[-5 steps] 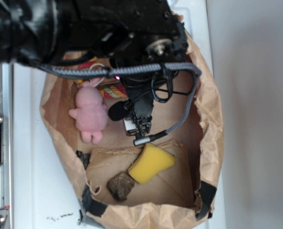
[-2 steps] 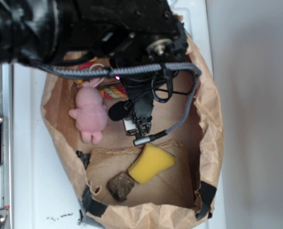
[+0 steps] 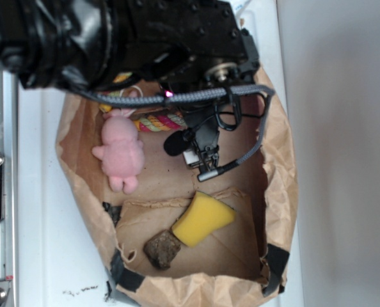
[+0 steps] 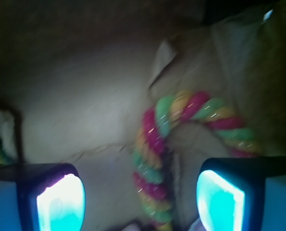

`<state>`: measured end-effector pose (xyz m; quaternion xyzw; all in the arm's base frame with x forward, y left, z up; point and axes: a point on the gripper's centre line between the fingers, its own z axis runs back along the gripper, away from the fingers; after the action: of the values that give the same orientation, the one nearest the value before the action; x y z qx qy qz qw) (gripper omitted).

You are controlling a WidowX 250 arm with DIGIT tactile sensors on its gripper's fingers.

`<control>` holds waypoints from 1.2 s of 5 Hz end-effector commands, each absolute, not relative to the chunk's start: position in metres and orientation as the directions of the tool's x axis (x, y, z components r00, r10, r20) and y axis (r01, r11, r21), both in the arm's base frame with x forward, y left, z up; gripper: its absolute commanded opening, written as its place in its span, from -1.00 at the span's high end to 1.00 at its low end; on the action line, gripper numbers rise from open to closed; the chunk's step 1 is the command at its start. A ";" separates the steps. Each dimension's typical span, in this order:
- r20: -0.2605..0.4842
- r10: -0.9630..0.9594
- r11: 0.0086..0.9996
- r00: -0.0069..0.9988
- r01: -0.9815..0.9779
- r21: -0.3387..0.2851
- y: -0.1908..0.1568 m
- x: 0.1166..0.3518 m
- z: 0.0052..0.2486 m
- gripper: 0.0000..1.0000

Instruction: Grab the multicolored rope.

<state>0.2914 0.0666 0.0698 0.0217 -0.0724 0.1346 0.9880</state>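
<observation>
Between the wide-spread gripper [image 4: 140,202] fingers, the multicolored rope [image 4: 155,159] runs lengthwise away, curving right.

Wrist view: gripper [image 4: 140,202] jaws stand wide apart, and the multicolored rope [image 4: 155,159] runs up the gap between them, nearer the right finger [image 4: 220,204], with bare paper floor to its left. Paper bag [image 3: 279,160] walls close in behind and to the right of the rope. Exterior view: pink plush bunny [image 3: 121,152] lies just beside the rope, while the yellow sponge [image 3: 203,219] and a brown block [image 3: 162,249] sit well apart at the bag's far end.
</observation>
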 end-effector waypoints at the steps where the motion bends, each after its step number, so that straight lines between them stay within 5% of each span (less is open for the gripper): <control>1: 0.225 0.307 0.948 0.925 -0.317 0.011 0.063 0.303 0.063 -1.00; 4: 0.176 0.338 0.941 0.924 -0.338 -0.033 0.051 0.312 0.038 -1.00; 5: 0.186 0.324 0.944 0.928 -0.330 0.005 0.050 0.318 0.030 -1.00; 6: 0.206 0.325 0.940 0.923 -0.339 0.036 0.054 0.320 0.025 1.00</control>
<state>0.3094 0.0585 0.0211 0.0348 -0.0734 0.1687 0.9823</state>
